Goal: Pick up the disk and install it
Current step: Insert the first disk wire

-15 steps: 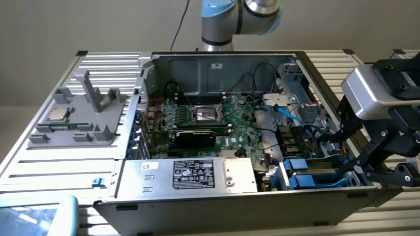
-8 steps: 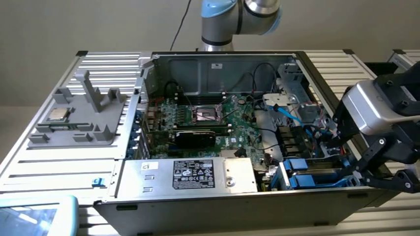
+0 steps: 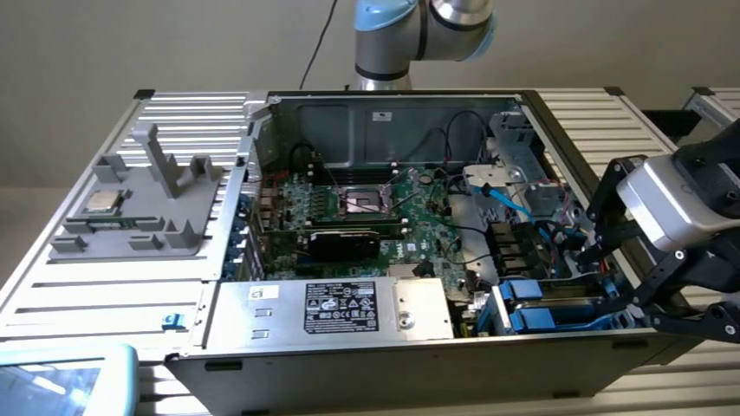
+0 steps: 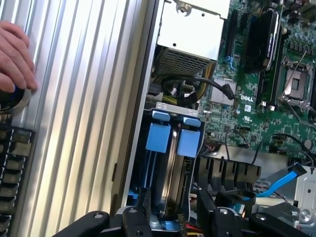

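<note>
Open computer case [image 3: 382,130] on slatted desk [image 3: 139,286]. The disk [image 3: 553,305] in its blue carrier stands on edge in the drive bay at the lower right of the exterior view, in the case's front corner. Gripper [image 3: 630,299] is at the right edge of the frame, just beside the bay at the case wall. Wrist view: gripper [image 4: 175,217] is over the bay's end, close to the disk [image 4: 170,168]. Cannot tell whether it is holding the disk or loose. A hand [image 4: 15,54] lies on the desk slats.
</note>
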You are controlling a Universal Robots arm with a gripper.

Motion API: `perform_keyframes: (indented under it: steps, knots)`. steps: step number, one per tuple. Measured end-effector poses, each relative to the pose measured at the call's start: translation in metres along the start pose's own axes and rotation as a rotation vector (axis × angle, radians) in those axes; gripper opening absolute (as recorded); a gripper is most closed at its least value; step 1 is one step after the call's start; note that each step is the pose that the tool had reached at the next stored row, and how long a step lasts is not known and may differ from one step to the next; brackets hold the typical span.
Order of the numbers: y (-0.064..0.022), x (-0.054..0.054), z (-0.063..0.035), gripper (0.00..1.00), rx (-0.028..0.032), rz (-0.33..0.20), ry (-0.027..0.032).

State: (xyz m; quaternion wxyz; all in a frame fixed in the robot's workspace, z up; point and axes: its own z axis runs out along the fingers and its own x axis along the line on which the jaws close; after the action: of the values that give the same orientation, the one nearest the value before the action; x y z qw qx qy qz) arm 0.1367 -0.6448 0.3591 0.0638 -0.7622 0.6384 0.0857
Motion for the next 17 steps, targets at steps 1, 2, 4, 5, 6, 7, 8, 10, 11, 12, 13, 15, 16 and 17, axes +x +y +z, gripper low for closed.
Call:
perform_keyframes:
  steps: [1, 2, 4, 5, 6, 7, 8, 10, 11, 12, 13, 15, 16, 17]
  knots:
    - [-0.0009, 0.0003, 0.0007, 0.50, -0.0015, -0.007, 0.0001]
    - [-0.0011, 0.0005, 0.0012, 0.50, -0.0032, -0.017, -0.0023]
    - [-0.0011, 0.0006, 0.0019, 0.50, -0.0046, -0.035, -0.0173]
    - [-0.0014, 0.0007, 0.0023, 0.50, -0.0050, -0.043, -0.0254]
    - [-0.0019, 0.0009, 0.0027, 0.50, -0.0056, -0.050, -0.0305]
    - [-0.0026, 0.0011, 0.0031, 0.50, -0.0067, -0.056, -0.0324]
    - [-0.0032, 0.0013, 0.0035, 0.50, -0.0075, -0.062, -0.0345]
    - [-0.0041, 0.0016, 0.0043, 0.50, -0.0068, -0.072, -0.0476]
    - [-0.0041, 0.0017, 0.0046, 0.50, -0.0055, -0.074, -0.0566]
    - [-0.0041, 0.0018, 0.0050, 0.50, -0.0035, -0.076, -0.0676]
    - [-0.0041, 0.0022, 0.0054, 0.50, -0.0011, -0.077, -0.0799]
    - [-0.0037, 0.0051, 0.0064, 0.50, 0.0025, -0.079, -0.0973]
    - [-0.0035, 0.0068, 0.0072, 0.50, 0.0036, -0.079, -0.1027]
    - [-0.0034, 0.0079, 0.0086, 0.50, 0.0038, -0.079, -0.1056]
